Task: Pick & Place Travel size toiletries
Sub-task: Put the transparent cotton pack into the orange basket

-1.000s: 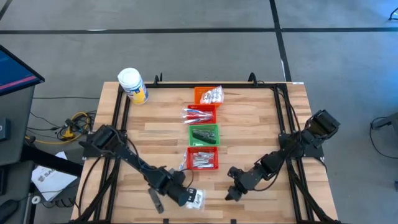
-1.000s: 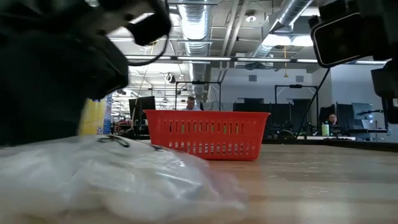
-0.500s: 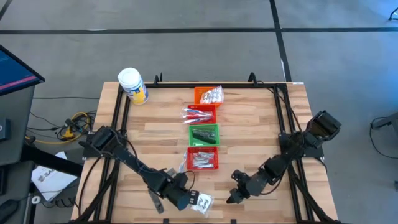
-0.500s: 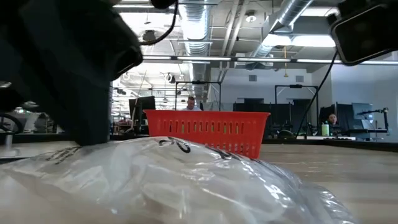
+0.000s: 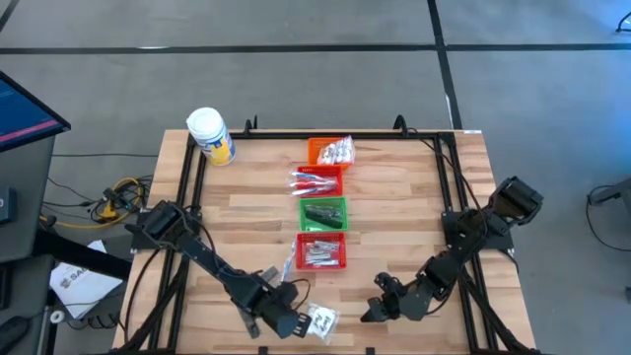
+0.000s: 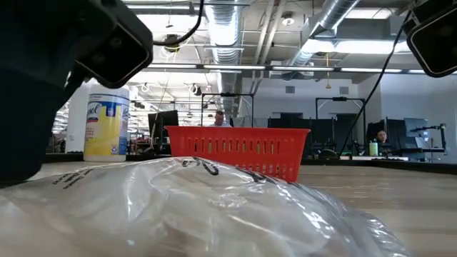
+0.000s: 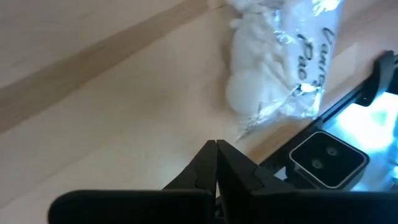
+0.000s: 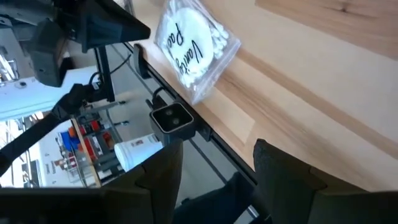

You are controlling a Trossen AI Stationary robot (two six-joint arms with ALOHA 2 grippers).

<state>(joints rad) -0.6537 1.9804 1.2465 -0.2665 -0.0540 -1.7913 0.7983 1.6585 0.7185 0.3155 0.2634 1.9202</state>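
A clear sachet [image 5: 321, 319] with white contents and dark print lies flat on the table [image 5: 394, 197] at its near edge, loose, with nothing gripping it. The left gripper [image 5: 293, 325] sits just beside it, low over the wood, its fingers [image 7: 214, 163] pressed tight together and empty. The right gripper [image 5: 370, 313] hovers on the sachet's other side, a little apart from it, its fingers [image 8: 283, 171] spread and holding nothing. So the sachet rests between the two grippers.

Up the middle of the table runs a row of four small baskets: a red one [image 5: 321, 250] nearest, with silvery tubes, then a green one [image 5: 323, 212] with dark strips, another red one [image 5: 317, 180] with toothbrushes, and an orange one [image 5: 330, 151] with more sachets. A white jar [image 5: 210, 135] with a yellow label stands at the far left corner.
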